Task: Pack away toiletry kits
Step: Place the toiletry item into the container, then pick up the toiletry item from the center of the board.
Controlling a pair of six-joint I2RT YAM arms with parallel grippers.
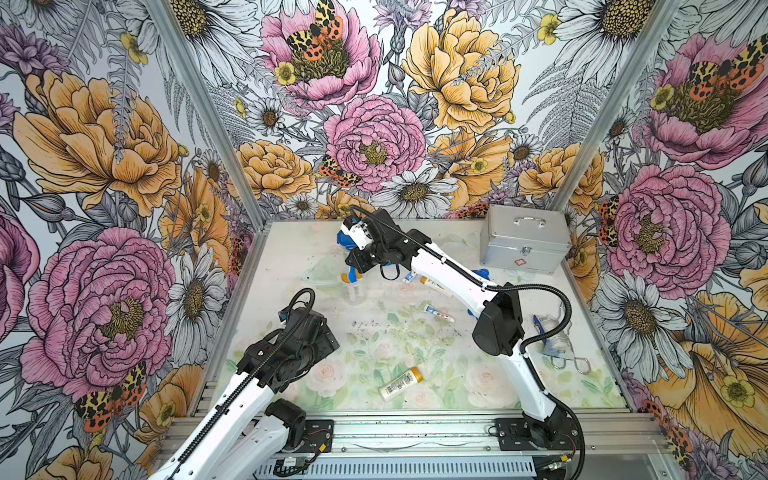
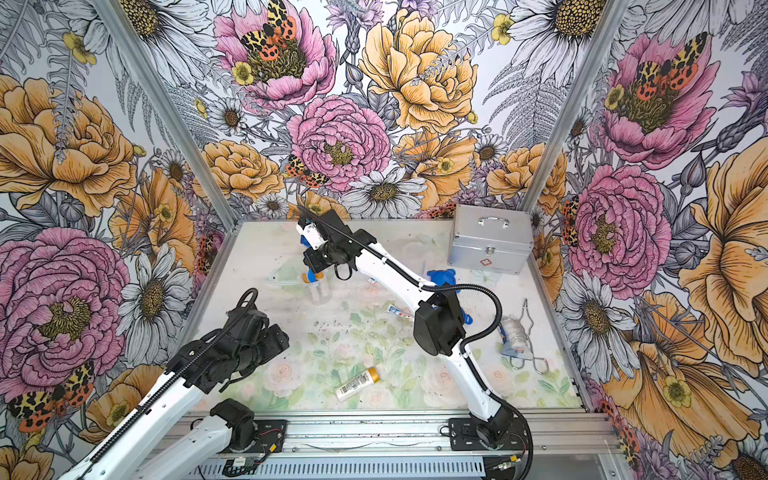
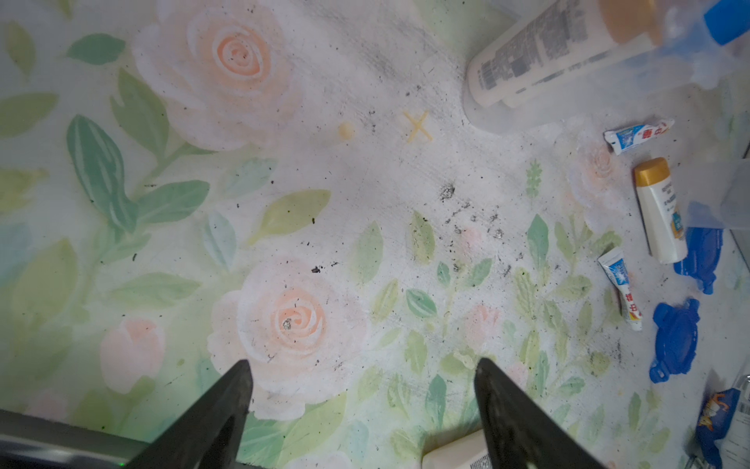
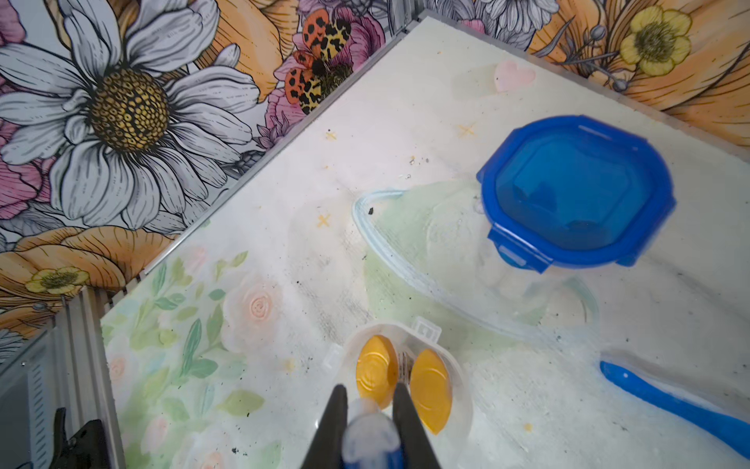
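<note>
- Right arm (image 1: 449,266) partly covers a blue lid (image 1: 482,273) near the silver case (image 1: 525,239).
- Left tool (image 3: 362,361), far from the case, spread.
- Clear cup (image 4: 464,400), far from it, holds two gold-capped bottles (image 4: 375,373).
- Right tool (image 4: 369,392) pinches a blurred white-and-blue item (image 4: 367,440).

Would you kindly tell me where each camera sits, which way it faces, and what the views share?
Top views: high over the front rail, looking down toward the back wall; left arm and right arm show in both top views.
Left wrist: on the left arm, facing down at the table; the open left gripper shows.
Right wrist: on the right arm, facing down toward the back left corner; the right gripper, shut on a white-and-blue item, shows.
Shared: every view shows the clear cup.
</note>
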